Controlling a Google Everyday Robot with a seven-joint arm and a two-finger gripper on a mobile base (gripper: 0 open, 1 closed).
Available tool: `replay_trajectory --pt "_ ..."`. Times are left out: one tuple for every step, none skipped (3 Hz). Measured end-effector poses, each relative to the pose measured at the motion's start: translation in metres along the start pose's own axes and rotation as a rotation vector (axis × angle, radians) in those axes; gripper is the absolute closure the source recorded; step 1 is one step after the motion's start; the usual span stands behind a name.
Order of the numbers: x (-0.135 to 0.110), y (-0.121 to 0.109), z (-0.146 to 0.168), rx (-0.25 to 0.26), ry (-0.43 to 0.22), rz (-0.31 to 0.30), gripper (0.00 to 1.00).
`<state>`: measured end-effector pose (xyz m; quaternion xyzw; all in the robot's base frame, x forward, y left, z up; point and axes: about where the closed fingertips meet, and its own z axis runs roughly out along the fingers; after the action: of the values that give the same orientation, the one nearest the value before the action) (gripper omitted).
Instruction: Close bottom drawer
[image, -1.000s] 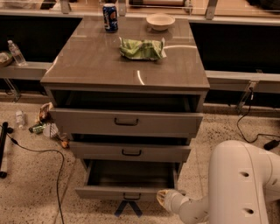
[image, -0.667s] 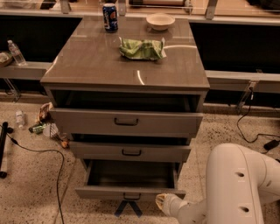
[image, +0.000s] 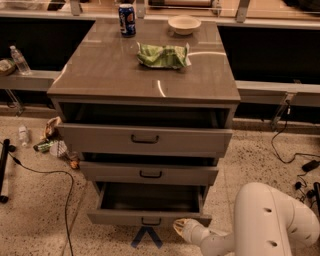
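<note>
We see the gripper (image: 181, 226) low at the bottom of the camera view, just above the speckled floor (image: 40, 210), its pale tan tip pointing left; we cannot tell whether it is wide or narrow, and it holds nothing that we can make out. Behind it a slim white wrist runs right into the bulky white arm (image: 270, 220), which fills the lower right corner and bends down and leftward. The tip sits just beside the right end of the bottom drawer (image: 120, 218), below its front edge; we cannot tell whether they touch. That drawer is pulled out of the grey cabinet (image: 110, 80), its plain box open to view, its small dark handle (image: 150, 221) left of the gripper. Above it the middle drawer (image: 150, 174) and the top drawer (image: 145, 139) also stand partly open. A blue mark (image: 146, 236) lies on the floor under the bottom drawer's front. On the cabinet top lie a green bag (image: 163, 55), a soda can (image: 127, 20) and a pale bowl (image: 184, 24). Litter (image: 55, 142) lies left of the cabinet, and a black cable (image: 60, 185) trails across the floor.
</note>
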<state>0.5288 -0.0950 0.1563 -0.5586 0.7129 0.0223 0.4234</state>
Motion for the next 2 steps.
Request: replay_trajectory --pt "0.001 -0.007 0.006 0.015 -0.013 -0.017 1.0" --pt "0.007 -0.058 0.037 0.097 -0.063 -0.121 1.0"
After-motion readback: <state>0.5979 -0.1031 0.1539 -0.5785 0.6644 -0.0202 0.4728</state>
